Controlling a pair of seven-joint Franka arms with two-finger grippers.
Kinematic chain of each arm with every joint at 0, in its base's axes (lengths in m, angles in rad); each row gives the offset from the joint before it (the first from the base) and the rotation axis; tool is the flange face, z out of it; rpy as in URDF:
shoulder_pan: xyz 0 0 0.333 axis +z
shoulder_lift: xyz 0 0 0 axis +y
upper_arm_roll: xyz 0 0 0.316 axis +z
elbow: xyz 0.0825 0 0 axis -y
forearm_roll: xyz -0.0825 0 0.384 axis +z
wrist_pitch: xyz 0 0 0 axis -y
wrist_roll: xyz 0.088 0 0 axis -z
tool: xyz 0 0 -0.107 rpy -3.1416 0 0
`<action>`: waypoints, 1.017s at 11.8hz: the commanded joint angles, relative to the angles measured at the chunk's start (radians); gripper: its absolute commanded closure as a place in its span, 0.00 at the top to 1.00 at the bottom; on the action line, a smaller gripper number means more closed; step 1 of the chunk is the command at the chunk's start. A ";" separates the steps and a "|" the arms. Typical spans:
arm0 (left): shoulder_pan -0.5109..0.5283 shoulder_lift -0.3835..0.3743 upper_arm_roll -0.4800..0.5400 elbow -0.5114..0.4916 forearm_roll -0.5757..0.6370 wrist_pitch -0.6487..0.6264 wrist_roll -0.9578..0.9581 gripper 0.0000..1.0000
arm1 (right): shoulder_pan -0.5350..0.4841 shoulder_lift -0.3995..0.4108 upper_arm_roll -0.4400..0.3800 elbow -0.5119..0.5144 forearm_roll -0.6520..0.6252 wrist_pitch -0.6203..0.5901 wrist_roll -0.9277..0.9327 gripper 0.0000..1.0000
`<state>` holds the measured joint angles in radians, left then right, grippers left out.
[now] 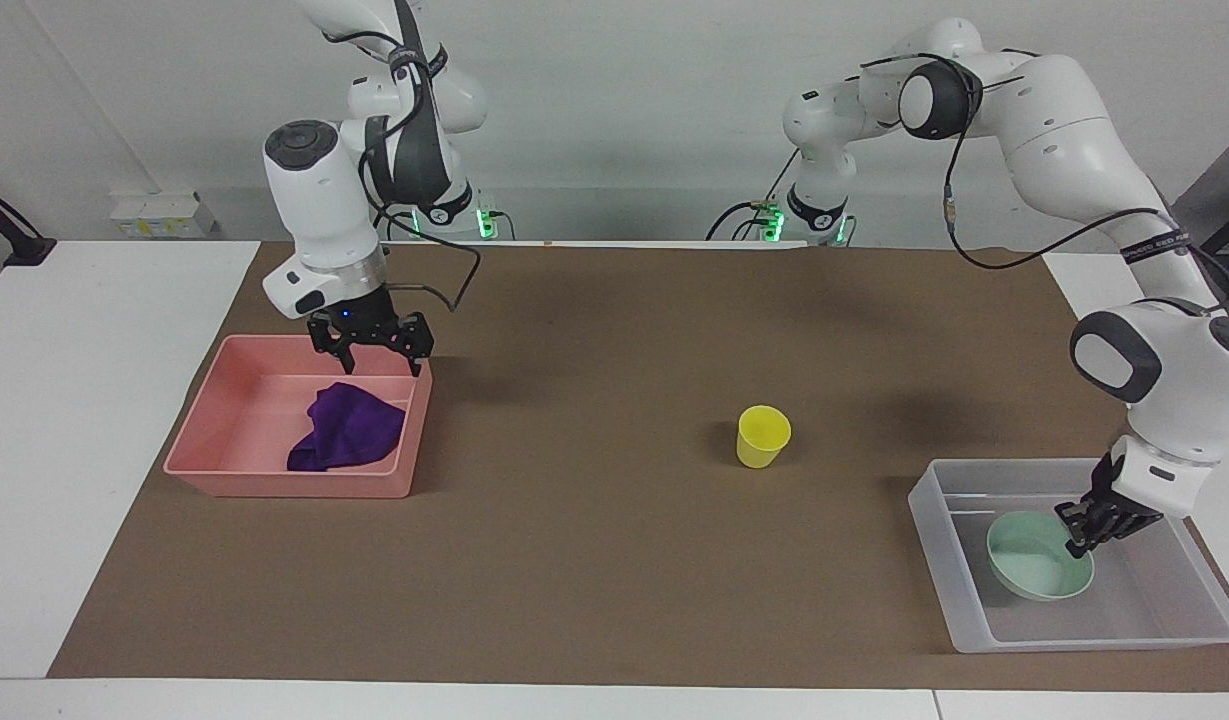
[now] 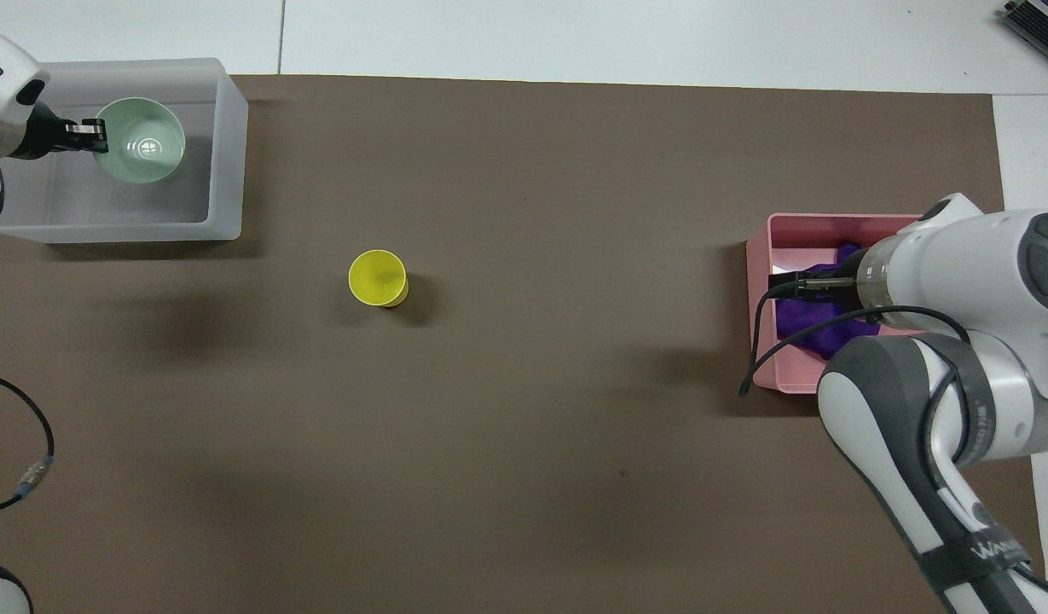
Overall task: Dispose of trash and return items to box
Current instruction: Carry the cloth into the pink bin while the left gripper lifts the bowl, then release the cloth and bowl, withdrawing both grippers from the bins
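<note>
The purple rag [image 1: 346, 440] [image 2: 809, 328] lies loose in the pink tray [image 1: 224, 470] [image 2: 758, 341]. My right gripper [image 1: 377, 362] [image 2: 788, 286] hangs open above the tray, clear of the rag. The mint-green bowl [image 1: 1034, 572] [image 2: 144, 153] sits low inside the translucent box [image 1: 949, 590] [image 2: 225, 153]. My left gripper [image 1: 1079, 535] [image 2: 89, 136] is shut on the bowl's rim. The yellow cup [image 1: 764, 436] [image 2: 377, 277] stands upright on the brown mat between tray and box, with neither gripper near it.
A brown mat [image 1: 594, 560] covers most of the white table. The pink tray is at the right arm's end, the box at the left arm's end. A loose cable [image 2: 29, 469] hangs from the left arm.
</note>
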<state>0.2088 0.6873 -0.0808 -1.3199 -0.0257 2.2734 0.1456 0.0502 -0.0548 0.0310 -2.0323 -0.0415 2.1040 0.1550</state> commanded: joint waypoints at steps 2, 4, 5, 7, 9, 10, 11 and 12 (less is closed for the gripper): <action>0.000 -0.037 0.004 -0.085 -0.003 0.046 0.015 0.00 | -0.015 -0.049 0.003 0.138 0.005 -0.188 0.014 1.00; -0.006 -0.038 0.004 -0.067 0.024 0.040 0.026 0.46 | -0.020 -0.059 0.000 0.217 0.005 -0.290 0.012 1.00; -0.009 -0.044 0.001 -0.067 0.056 0.043 0.028 0.71 | -0.024 -0.054 -0.003 0.272 0.005 -0.353 0.005 1.00; -0.031 -0.109 -0.001 -0.093 0.059 0.032 0.028 1.00 | -0.027 -0.051 -0.009 0.349 0.005 -0.450 -0.009 1.00; -0.046 -0.222 -0.001 -0.181 0.058 0.019 0.026 1.00 | -0.050 -0.039 -0.011 0.441 0.008 -0.562 -0.047 1.00; -0.055 -0.283 -0.002 -0.229 0.058 -0.001 0.025 1.00 | -0.075 -0.022 -0.011 0.463 0.035 -0.578 -0.080 1.00; -0.075 -0.343 -0.001 -0.284 0.058 -0.027 0.020 1.00 | -0.104 -0.023 -0.011 0.455 0.082 -0.582 -0.089 1.00; -0.087 -0.398 -0.001 -0.338 0.058 -0.041 0.016 1.00 | -0.111 -0.036 -0.013 0.424 0.101 -0.569 -0.089 1.00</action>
<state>0.1465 0.4299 -0.0918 -1.4958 0.0176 2.2483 0.1655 -0.0266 -0.1119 0.0157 -1.6147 0.0129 1.5454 0.0989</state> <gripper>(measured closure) 0.000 0.000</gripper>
